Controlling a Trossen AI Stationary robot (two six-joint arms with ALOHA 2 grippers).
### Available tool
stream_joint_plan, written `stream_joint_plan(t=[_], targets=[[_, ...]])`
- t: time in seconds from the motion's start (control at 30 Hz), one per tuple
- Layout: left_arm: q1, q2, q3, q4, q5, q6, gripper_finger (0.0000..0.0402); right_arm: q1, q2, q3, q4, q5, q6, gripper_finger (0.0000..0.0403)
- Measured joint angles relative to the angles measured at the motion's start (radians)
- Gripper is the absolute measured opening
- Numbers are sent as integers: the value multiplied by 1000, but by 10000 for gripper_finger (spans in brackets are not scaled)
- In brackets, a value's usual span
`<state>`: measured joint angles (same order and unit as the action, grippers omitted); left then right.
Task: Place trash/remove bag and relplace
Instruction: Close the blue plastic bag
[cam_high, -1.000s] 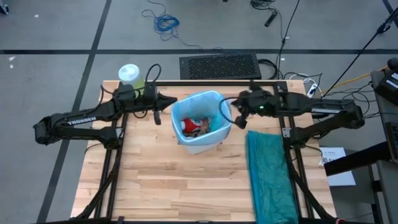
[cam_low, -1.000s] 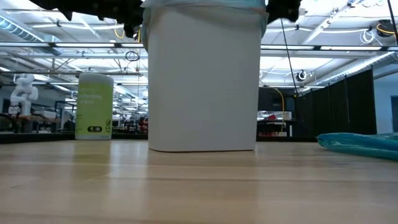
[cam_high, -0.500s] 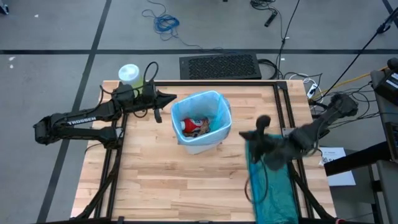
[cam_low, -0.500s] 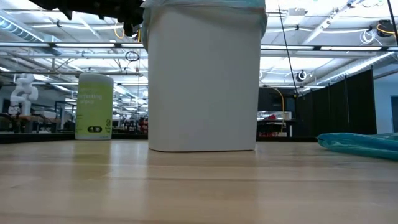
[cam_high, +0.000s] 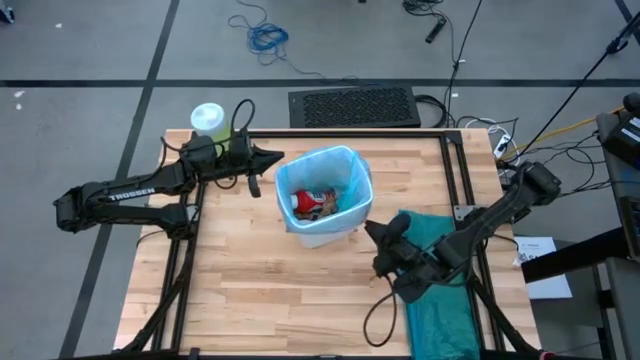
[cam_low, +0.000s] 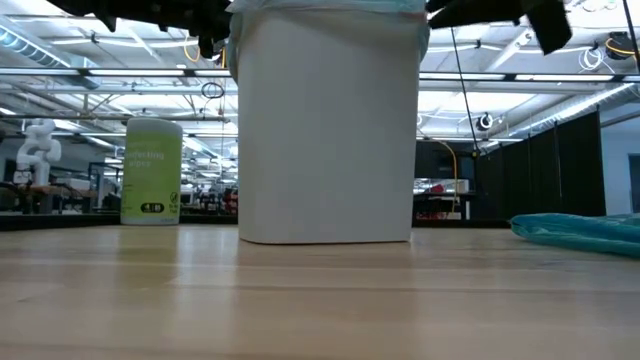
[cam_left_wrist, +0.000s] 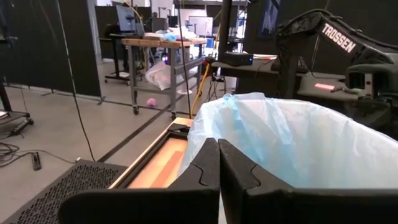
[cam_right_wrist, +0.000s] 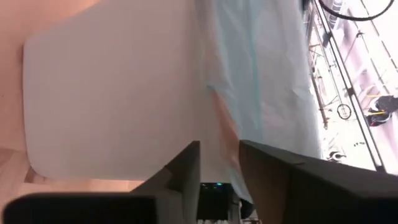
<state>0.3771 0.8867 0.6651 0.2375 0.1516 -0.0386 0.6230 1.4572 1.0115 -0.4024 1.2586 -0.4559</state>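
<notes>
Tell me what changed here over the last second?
The right end effector left the wastebasket rim, swung out over the teal bag, then came back beside the wastebasket, fingers slightly apart. The left end effector, blue liner and green bottle stayed put.

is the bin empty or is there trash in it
Not empty. The high view shows red and brownish trash at the bottom of the bin, inside the blue bag lining it.

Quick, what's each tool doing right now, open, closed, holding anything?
Left tool: closed at the blue bag rim; grip unclear.
Right tool: open, holding nothing, beside the wastebasket.
</notes>
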Motion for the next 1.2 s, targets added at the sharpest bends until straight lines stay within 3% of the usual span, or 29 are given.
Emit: stream_joint_plan(t=[0.27, 0.37, 0.53, 0.7, 0.93, 1.2], targets=[[0, 0, 0, 0, 0, 19, 0, -57, 27, 0, 56, 14, -57, 138], [0, 0, 0, 0, 0, 19, 0, -67, 27, 0, 92, 44, -81, 113], [0, 1, 0, 0, 0, 20, 0, -67, 27, 0, 167, 55, -174, 15], [0, 1, 0, 0, 0, 20, 0, -65, 24, 10, 249, 54, -256, 2], [3, 1, 21, -7, -32, -35, 0, -65, 23, 146, 261, 44, -362, 0], [113, 10, 72, -263, -72, -68, 0, -123, 22, 320, 212, -73, -464, 0]])
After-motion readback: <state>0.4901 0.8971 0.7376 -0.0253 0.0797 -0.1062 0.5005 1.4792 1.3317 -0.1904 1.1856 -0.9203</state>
